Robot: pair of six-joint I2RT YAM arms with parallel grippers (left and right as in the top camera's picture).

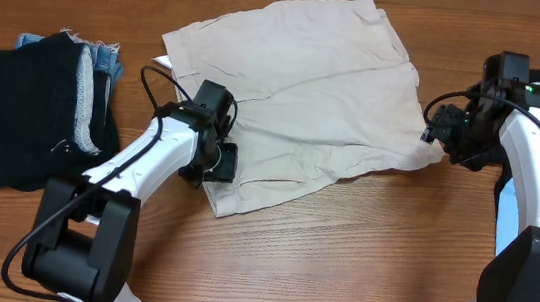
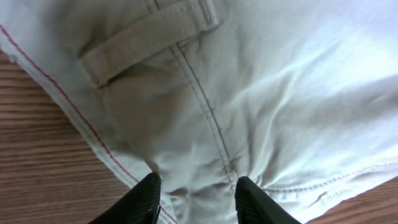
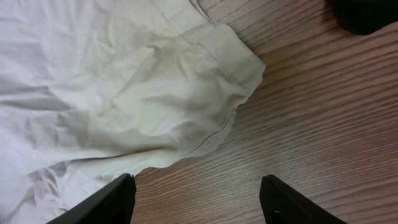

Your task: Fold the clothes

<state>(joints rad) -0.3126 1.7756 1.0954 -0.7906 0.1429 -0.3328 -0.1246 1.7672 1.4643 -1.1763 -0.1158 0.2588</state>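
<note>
- Beige shorts (image 1: 306, 95) lie spread mid-frame on the counter (image 1: 369, 262) — seemingly between folds.
- Left gripper (image 2: 196, 190) is part-open over their lower-left edge, right gripper (image 3: 196, 186) wide beside the right corner; both empty.
- Next: grip an edge, pull the cloth out flat.

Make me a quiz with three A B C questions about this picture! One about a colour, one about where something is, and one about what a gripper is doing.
1. What colour are the spread-out shorts? A) red B) beige C) green
2. Where is the dark pile of clothes? A) beside the left arm B) on top of the shorts C) on the floor
3. How is the right gripper? A) shut on the shorts B) shut on a sock C) open and empty
Answers: 1 B, the cloth is pale beige. 2 A, the pile lies apart from the shorts, at the left. 3 C, only bare table shows between its fingers.
</note>
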